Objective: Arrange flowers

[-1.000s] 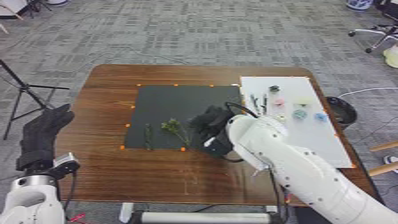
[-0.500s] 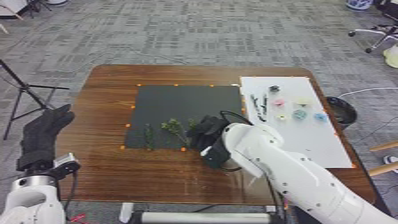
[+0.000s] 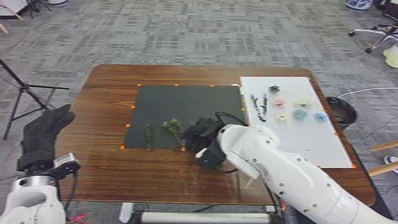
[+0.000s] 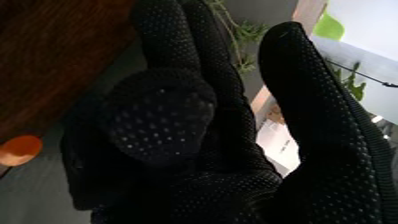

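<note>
In the head view my right hand (image 3: 202, 131) is low over the dark mat's front right part, its fingers beside a leafy green sprig (image 3: 171, 127). Farther left on the mat lies a thin green stem (image 3: 148, 136). The right wrist view has my right hand (image 4: 213, 185) with one finger bent and others extended, nothing held, and green sprigs (image 4: 249, 35) beyond. My left hand (image 3: 46, 131) is at the table's left edge, fingers straight. On the white sheet are pink (image 3: 279, 102), teal (image 3: 299, 115) and blue flowers (image 3: 321, 117), and dark stems (image 3: 258, 106).
The dark mat (image 3: 187, 100) and white sheet (image 3: 318, 145) lie on the brown table (image 3: 107, 110), with orange markers along their edges. A black bin (image 3: 341, 111) stands off the table's right side, and a tripod (image 3: 25, 87) off its left.
My right hand has shifted a little left and toward the front, up to the leafy sprig, whose leaves now sit close to its fingers. My left hand has stayed still.
</note>
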Robot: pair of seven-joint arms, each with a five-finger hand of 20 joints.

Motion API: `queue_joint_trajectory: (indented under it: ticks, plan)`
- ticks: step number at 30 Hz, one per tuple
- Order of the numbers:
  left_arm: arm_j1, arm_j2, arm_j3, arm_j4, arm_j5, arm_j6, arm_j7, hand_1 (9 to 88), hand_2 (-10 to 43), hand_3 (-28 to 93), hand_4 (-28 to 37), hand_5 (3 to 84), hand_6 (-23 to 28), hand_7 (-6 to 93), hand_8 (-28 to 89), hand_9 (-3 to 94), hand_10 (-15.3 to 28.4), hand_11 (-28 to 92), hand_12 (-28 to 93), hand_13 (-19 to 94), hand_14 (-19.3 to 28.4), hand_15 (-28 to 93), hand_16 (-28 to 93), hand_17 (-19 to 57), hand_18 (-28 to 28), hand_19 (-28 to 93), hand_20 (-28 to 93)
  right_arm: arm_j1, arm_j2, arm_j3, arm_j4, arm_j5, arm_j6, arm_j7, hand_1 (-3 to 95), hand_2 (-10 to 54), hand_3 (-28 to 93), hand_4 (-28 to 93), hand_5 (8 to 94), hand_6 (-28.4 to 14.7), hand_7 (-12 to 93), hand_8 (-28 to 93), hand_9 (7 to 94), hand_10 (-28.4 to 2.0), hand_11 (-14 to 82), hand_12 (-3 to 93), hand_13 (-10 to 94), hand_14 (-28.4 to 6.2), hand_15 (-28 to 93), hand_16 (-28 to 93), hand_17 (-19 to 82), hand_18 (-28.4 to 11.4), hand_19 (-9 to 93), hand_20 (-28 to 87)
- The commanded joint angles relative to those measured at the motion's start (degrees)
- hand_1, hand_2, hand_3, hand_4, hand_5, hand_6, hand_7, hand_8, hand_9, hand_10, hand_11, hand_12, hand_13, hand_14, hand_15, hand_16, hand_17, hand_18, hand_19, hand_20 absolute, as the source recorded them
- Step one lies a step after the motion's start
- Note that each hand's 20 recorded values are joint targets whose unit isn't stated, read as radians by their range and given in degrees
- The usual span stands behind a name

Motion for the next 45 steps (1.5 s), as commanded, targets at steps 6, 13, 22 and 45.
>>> queue_joint_trajectory:
  ticks: [6,13,22,45]
  plan:
    - [0.2,-0.30,-0.05,-0.26,0.04,-0.16,-0.13,18.9,7.6,67,-28.3,52.2,3.5,13.3,-7,49.3,15.0,22,14,38,16.9,19,1,6.7,11.3,9,17,5.0,1.5,0.9,2.3,-6.4,-4.8,-2.3,38.1,-1.7,59,-4,79.9,-4.6,23,-6,93.0,-13.9,22.1,20.1,94,-3.9,54,26,69,-11.2,93,42]
    - [-0.1,0.02,0.36,-0.22,0.26,-0.62,-0.29,19.0,7.6,67,-28.3,52.2,3.5,13.4,-7,49.3,14.9,22,14,38,16.9,19,1,6.7,11.3,9,17,10.7,6.6,-1.5,5.2,-32.6,-5.1,-11.9,39.3,-8.9,61,-6,71.3,-4.1,24,7,85.0,-13.9,22.5,22.4,93,-3.4,51,35,64,-13.3,93,52]
    - [0.2,-0.35,0.31,-0.26,0.02,-0.34,-0.05,19.0,7.7,67,-28.3,52.1,3.4,13.4,-7,49.3,14.9,22,14,38,16.9,19,1,6.6,11.4,9,17,8.7,10.9,3.6,6.7,-42.6,-10.6,-13.5,35.8,-9.5,61,-7,63.9,-4.1,19,-6,72.7,-16.4,16.2,21.1,90,-4.0,52,36,61,-14.2,93,53]
    - [-0.7,-1.10,1.05,0.25,-0.01,-0.85,0.48,19.0,7.7,67,-28.3,52.2,3.5,13.4,-7,49.4,15.0,22,14,38,17.0,19,1,6.7,11.3,9,17,1.1,8.7,11.5,13.4,-46.3,-21.4,-10.8,32.0,-9.5,59,-6,62.2,-4.7,14,-4,66.0,-17.9,9.1,17.6,88,-5.1,52,34,59,-15.2,93,52]
